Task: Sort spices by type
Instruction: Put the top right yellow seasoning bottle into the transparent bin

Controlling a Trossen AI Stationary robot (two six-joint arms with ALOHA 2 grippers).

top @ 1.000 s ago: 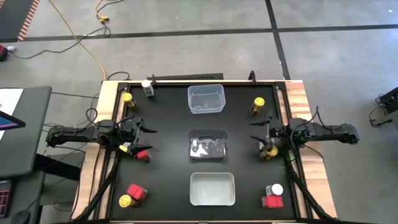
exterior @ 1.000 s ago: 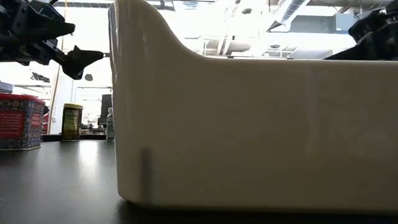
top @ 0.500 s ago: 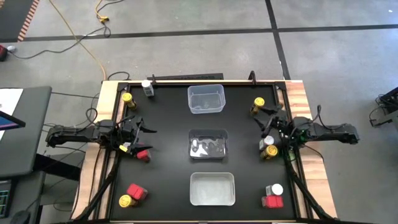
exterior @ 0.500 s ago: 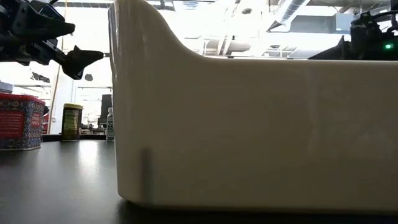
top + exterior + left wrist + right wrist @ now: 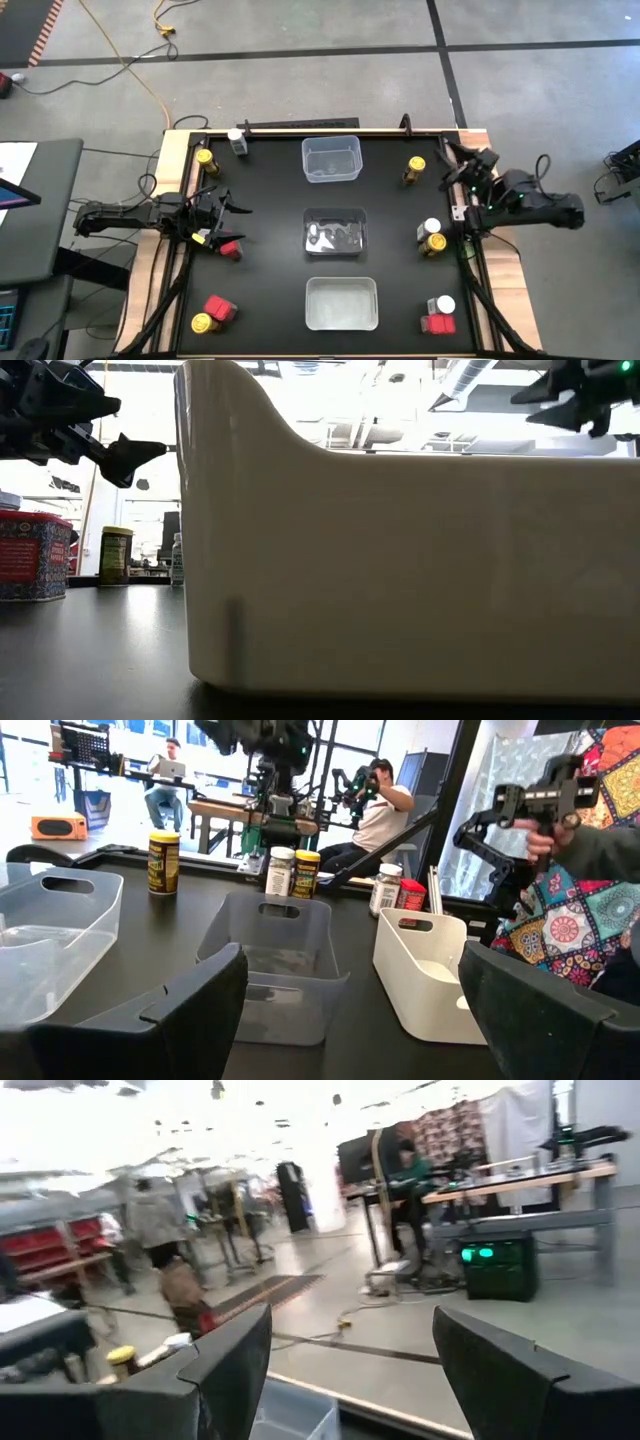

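Overhead, the spices lay scattered round the black table (image 5: 270, 200): a yellow-capped jar (image 5: 205, 158) and a white-capped jar (image 5: 237, 141) at the far left corner, a red tin (image 5: 231, 249) just beside the left gripper (image 5: 232, 208), another red tin (image 5: 216, 307) touching a yellow-capped jar (image 5: 201, 323) at the near left. On the right sat a lone yellow-capped jar (image 5: 415, 169), a white-capped and yellow-capped pair (image 5: 432, 236) touching, and a white-capped jar with a red tin (image 5: 439, 314) near the front. Three tubs ran down the middle: a clear tub (image 5: 331, 160), a second clear tub (image 5: 335, 232) and a white tub (image 5: 341, 303).

That white tub (image 5: 400, 560) filled nearly the whole low view, hiding most spices; only one red tin (image 5: 32, 555) and two distant jars showed beside it.

The left gripper hovered with fingers apart, holding nothing. The right gripper (image 5: 462, 168) hung raised over the table's far right edge, fingers apart and empty; its wrist view looked out into the room rather than at the table.

Both wrist views showed people beyond the table.
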